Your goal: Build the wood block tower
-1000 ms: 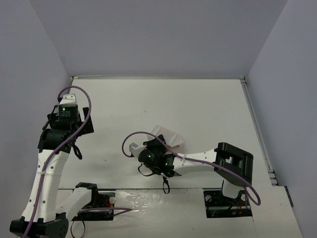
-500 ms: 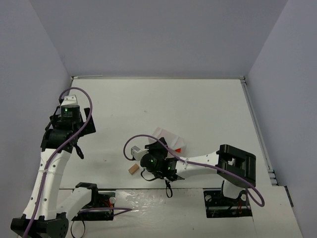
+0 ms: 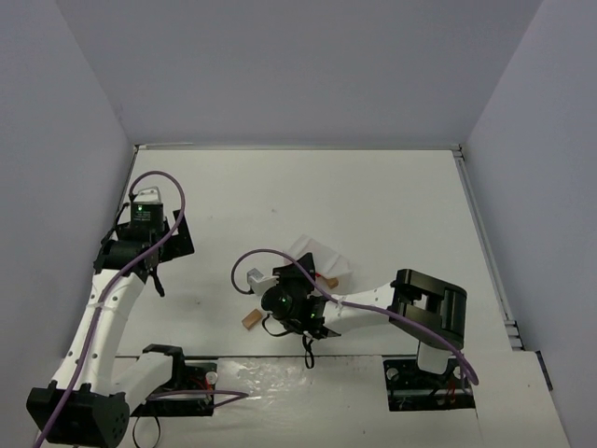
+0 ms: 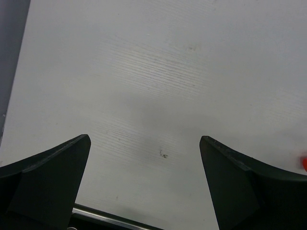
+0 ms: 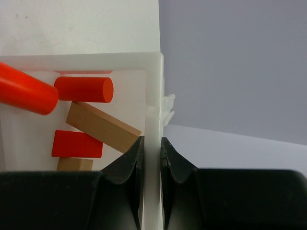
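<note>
Though unseen overhead, right end effector (image 5: 152,141) clamps tray (image 5: 153,81).

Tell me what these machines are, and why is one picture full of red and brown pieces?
They are two robot arms, a left arm and a right arm, bolted to a white table. The wide picture looks down from above. The other two come from small cameras on the arms' wrists. The left gripper is wide open over bare table and holds nothing. The right gripper pinches the wall of a white tray. In the tray lie wooden blocks, among them a red cylinder, a tan block and a red block. A loose tan block lies on the table.
</note>
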Tool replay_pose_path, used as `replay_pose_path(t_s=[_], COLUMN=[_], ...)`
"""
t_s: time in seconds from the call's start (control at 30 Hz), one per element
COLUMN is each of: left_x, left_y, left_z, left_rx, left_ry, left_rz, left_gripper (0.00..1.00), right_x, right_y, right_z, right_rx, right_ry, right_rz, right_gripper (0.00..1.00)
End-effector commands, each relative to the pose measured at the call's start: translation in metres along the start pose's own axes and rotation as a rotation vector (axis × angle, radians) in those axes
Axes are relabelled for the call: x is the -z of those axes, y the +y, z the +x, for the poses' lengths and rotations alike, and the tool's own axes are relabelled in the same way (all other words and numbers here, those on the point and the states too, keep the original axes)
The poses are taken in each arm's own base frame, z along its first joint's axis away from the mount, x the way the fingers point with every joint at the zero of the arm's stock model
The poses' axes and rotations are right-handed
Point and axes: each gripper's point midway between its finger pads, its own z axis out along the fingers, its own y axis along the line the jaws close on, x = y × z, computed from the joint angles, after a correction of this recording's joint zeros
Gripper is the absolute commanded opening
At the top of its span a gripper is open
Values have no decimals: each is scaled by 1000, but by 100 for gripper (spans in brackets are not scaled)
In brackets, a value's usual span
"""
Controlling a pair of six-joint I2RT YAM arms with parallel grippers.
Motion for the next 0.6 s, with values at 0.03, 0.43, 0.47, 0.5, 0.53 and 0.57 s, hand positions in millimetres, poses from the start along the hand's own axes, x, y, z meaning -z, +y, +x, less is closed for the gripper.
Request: replay_pose_path(t_s=[0.03, 0.43, 0.47, 0.5, 0.53, 0.57], left_x=[-2, -43, -45, -48, -52, -54], left_y=[-14, -55, -58, -60, -61, -60], left_z=[-18, 8, 10, 12, 15, 18], left_rx=[37, 81, 83, 83, 80, 77], left_ry=[-72, 55, 69, 84, 98, 109], left_rz=[58, 211, 224, 227, 225, 220], left_gripper=[97, 91, 90, 90, 89, 89], right_x=[11, 20, 22, 21, 19, 19], right_y=[-39, -37, -35, -38, -41, -43], right_z=[-15, -13, -13, -9, -6, -8], right_rx=[-75, -87, -62, -77, -105, -122], right_ry=[-36, -30, -36, -19, -4, -3], right_rz=[78, 93, 91, 107, 121, 124], right_gripper=[0, 0, 0, 0, 0, 0])
